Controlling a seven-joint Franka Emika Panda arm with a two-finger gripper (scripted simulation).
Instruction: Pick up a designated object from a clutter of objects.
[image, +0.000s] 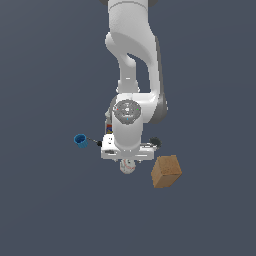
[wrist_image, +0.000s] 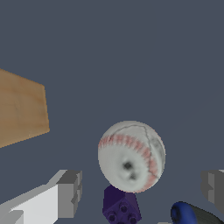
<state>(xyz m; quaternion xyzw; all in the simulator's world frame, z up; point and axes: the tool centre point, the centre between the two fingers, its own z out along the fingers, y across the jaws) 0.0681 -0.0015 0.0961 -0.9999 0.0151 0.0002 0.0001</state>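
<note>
The white baseball (image: 128, 167) with red stitching lies on the floor directly under my gripper (image: 128, 159). In the wrist view the baseball (wrist_image: 131, 156) sits between my two fingers, and my gripper (wrist_image: 141, 189) is open. One grey fingertip (wrist_image: 69, 192) and the other (wrist_image: 213, 186) stand wide apart, clear of the ball. A tiny purple cube (wrist_image: 121, 205) lies right beside the ball. The tan cube (image: 166, 171) stands at the exterior view's right of the ball and also shows in the wrist view (wrist_image: 19, 109).
A small blue cup (image: 80, 140) and a dark screwdriver (image: 94, 142) lie at the exterior view's left of the arm. A dark grey round piece (image: 156, 142) is at its right. The white bottle (image: 107, 120) is mostly hidden behind the arm. A blue-ended dark object (wrist_image: 186, 213) lies near one finger.
</note>
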